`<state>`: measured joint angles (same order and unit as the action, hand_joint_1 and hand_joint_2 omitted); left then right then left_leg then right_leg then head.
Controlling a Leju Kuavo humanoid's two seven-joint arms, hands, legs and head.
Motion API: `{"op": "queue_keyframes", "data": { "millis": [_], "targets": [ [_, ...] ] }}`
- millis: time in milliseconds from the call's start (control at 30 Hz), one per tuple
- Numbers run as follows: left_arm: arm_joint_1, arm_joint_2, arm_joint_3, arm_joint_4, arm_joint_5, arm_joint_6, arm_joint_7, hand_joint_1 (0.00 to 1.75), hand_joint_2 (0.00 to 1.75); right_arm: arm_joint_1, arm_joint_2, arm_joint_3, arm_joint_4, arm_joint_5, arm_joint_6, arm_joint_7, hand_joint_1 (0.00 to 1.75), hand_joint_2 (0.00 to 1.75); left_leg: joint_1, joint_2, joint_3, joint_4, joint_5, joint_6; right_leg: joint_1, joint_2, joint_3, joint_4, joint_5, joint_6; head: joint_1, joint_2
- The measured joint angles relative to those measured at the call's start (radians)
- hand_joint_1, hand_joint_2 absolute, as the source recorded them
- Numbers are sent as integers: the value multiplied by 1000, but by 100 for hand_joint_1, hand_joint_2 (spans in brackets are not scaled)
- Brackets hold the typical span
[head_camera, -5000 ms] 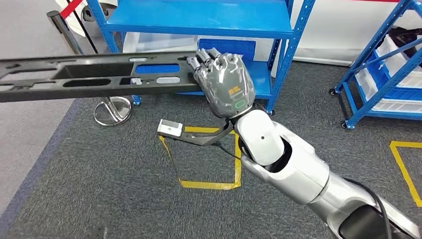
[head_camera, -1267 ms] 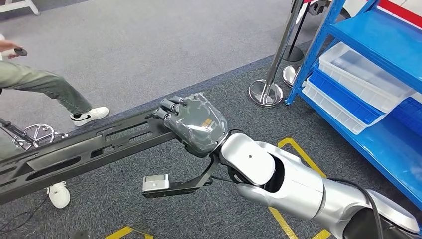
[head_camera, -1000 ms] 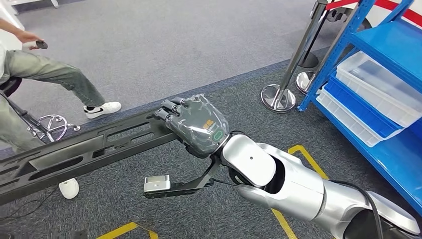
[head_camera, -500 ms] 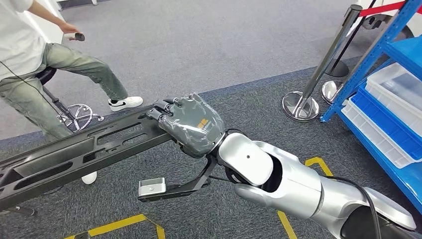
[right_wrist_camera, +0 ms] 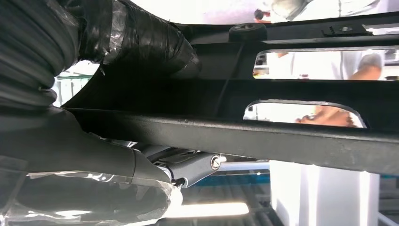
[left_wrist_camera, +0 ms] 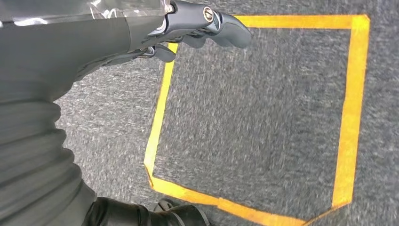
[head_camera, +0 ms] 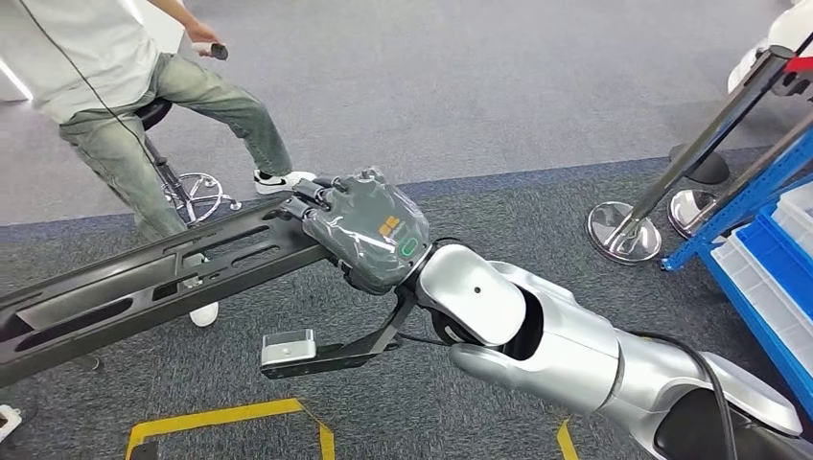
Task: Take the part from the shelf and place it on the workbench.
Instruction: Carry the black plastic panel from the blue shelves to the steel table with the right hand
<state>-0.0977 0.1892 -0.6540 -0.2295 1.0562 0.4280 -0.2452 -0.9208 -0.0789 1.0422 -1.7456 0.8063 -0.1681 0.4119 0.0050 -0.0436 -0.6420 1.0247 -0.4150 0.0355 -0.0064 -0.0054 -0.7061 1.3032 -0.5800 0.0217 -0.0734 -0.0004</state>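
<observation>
Carrying is the step now. The right hand (head_camera: 369, 240) grips one end of the long black part (head_camera: 144, 292), and the rest of it sticks out far to the left, low over the grey floor. The left hand (left_wrist_camera: 188, 28) hangs over a yellow tape square (left_wrist_camera: 348, 113) and holds nothing, its fingers curled. A person (head_camera: 125, 86) on a stool (head_camera: 182, 187) sits close to the part. I think the hand should grip tight and turn slowly, so the long end does not bump the person. No counter can be seen yet.

Whole view swung off the shelf, seated person (head_camera: 115, 77) apparently nearer.
</observation>
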Motion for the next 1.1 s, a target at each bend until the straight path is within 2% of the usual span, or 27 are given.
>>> {"op": "queue_keyframes", "data": {
  "millis": [33, 67, 133, 167, 200, 267, 300, 333, 400, 467, 500, 533, 567, 600, 667, 700, 767, 800, 867, 900, 967, 1000, 1033, 1067, 1100],
  "targets": [
    [0, 0, -3, 0, -1, -1, 0, 0, 175, 0, -2, 0, 0, 2, 0, 1, 175, 175, -1, -12, 1, 2, -1, 0, 0, 4, 11, -36, 32, -4, 0, 0],
    [1, -1, -6, 0, -1, -2, 0, 0, 175, 0, -3, 0, 0, 6, 0, 2, 175, 175, -2, -25, 2, 3, -2, 0, 2, 16, 35, -98, 73, -10, 0, 0],
    [0, -6, -8, -1, 1, -3, -2, 0, 175, 0, -4, 0, 0, 13, -1, 3, 175, 175, -3, -47, -1, 7, -3, -4, 1, 55, 82, -213, 124, -21, -1, 0],
    [0, -9, -8, -2, 2, -3, -5, 0, 175, -1, -4, 0, 0, 16, -1, 4, 175, 175, 0, -56, -5, 8, -2, -8, 2, 70, 94, -244, 132, -24, -1, 0],
    [0, -11, -8, -3, 3, -3, -7, 0, 175, -1, -5, 0, 0, 17, -1, 4, 175, 175, 2, -66, -9, 8, 0, -15, 3, 74, 98, -254, 130, -26, -2, 0],
    [5, -11, -8, -3, 6, -4, -10, 0, 175, -1, -6, 0, 0, 19, -2, 4, 175, 175, 8, -79, -14, 5, 3, -27, 3, 56, 105, -266, 134, -32, -1, 0],
    [8, -12, -9, -3, 9, -3, -9, 0, 175, -1, -6, 0, 0, 20, -2, 4, 175, 175, 7, -65, -18, 12, -1, -33, 1, 47, 111, -273, 136, -36, -3, 0],
    [8, -13, -9, -3, 11, -2, -7, 0, 175, -2, -6, 0, 0, 22, -2, 4, 175, 175, 5, -40, -28, 34, -13, -38, -1, 36, 117, -280, 139, -40, -6, 0],
    [7, -15, -9, -4, 13, 1, -3, 0, 175, -2, -6, 0, 0, 25, -2, 4, 175, 175, 6, 18, -75, 132, -61, -49, -1, 14, 127, -286, 138, -45, -12, 0],
    [5, -17, -9, -4, 13, 2, 1, 0, 175, -1, -6, 0, 0, 27, -1, 4, 175, 175, 11, 36, -132, 238, -98, -57, 0, -9, 129, -286, 134, -47, -13, 0],
    [5, -17, -9, -4, 13, 2, 1, 0, 175, 1, -7, 0, 0, 28, -1, 4, 175, 175, 13, 38, -142, 253, -95, -60, 0, -20, 130, -284, 132, -46, -13, 0],
    [5, -18, -9, -4, 12, 2, 2, 0, 175, 2, -7, 0, 0, 29, -1, 5, 175, 175, 15, 41, -133, 233, -75, -62, -1, -31, 131, -283, 129, -44, -13, 0],
    [5, -18, -9, -4, 12, 2, 3, 0, 175, 2, -8, 0, 0, 31, -1, 5, 175, 175, 16, 49, -105, 180, -45, -62, -1, -41, 132, -280, 125, -41, -13, 0],
    [5, -18, -9, -4, 12, 2, 4, 0, 175, 2, -8, 0, 0, 32, -1, 6, 175, 175, 15, 67, -70, 114, -20, -62, -1, -50, 134, -278, 121, -37, -13, 0],
    [3, -18, -9, -4, 13, 4, 6, 0, 175, 2, -9, 0, -1, 33, 0, 7, 175, 175, 7, 96, -21, 21, 6, -50, 4, -66, 137, -274, 112, -27, -13, 0],
    [2, -18, -9, -4, 14, 5, 7, 0, 175, 2, -10, 0, -1, 33, 0, 8, 175, 175, 3, 100, -15, 6, 4, -42, 7, -73, 138, -274, 110, -21, -13, 0],
    [2, -19, -9, -4, 16, 6, 8, 0, 175, 2, -10, 0, -2, 33, 1, 9, 175, 175, 0, 79, -14, 4, 5, -26, 9, -88, 143, -278, 106, -11, -12, 0],
    [3, -19, -9, -4, 17, 7, 9, 0, 175, 2, -10, 0, -2, 33, 2, 10, 175, 175, 1, 70, -11, 0, 6, -21, 8, -84, 144, -273, 99, -5, -12, 0],
    [3, -20, -9, -4, 18, 7, 9, 0, 175, 1, -11, -1, -2, 33, 4, 12, 175, 175, 5, 53, -5, -7, 8, -10, 5, -51, 119, -212, 59, 2, -8, 0],
    [3, -20, -9, -4, 18, 7, 9, 0, 175, 1, -12, -1, -2, 33, 5, 12, 175, 175, 5, 44, -4, -9, 9, -6, 4, -28, 90, -150, 29, 3, -5, 0],
    [1, -22, -9, -4, 18, 6, 8, 0, 175, 5, -15, -2, -2, 33, 9, 13, 175, 175, 2, 24, -4, -9, 8, 2, 5, -6, 21, -24, -16, 2, -3, 0],
    [1, -23, -9, -4, 17, 6, 6, 0, 175, 10, -17, -1, -2, 33, 10, 13, 175, 175, 0, 12, -3, -8, 7, 3, 6, -2, 1, 6, -15, 1, -2, 0],
    [2, -24, -9, -4, 17, 6, 4, 0, 175, 13, -18, -1, -2, 33, 11, 14, 175, 175, -1, -1, -3, -7, 7, 4, 6, 1, -1, -3, 5, -2, -2, 0],
    [2, -26, -9, -4, 16, 6, 2, 0, 175, 16, -19, -1, -2, 33, 11, 14, 175, 175, -1, -14, -2, -6, 6, 4, 7, 6, 15, -48, 40, -6, -2, 0],
    [3, -28, -9, -4, 16, 7, 1, 0, 175, 17, -20, -1, -2, 33, 10, 13, 175, 175, -1, -27, -2, -4, 6, 3, 7, 21, 42, -114, 81, -12, -2, 0]
  ]
}}
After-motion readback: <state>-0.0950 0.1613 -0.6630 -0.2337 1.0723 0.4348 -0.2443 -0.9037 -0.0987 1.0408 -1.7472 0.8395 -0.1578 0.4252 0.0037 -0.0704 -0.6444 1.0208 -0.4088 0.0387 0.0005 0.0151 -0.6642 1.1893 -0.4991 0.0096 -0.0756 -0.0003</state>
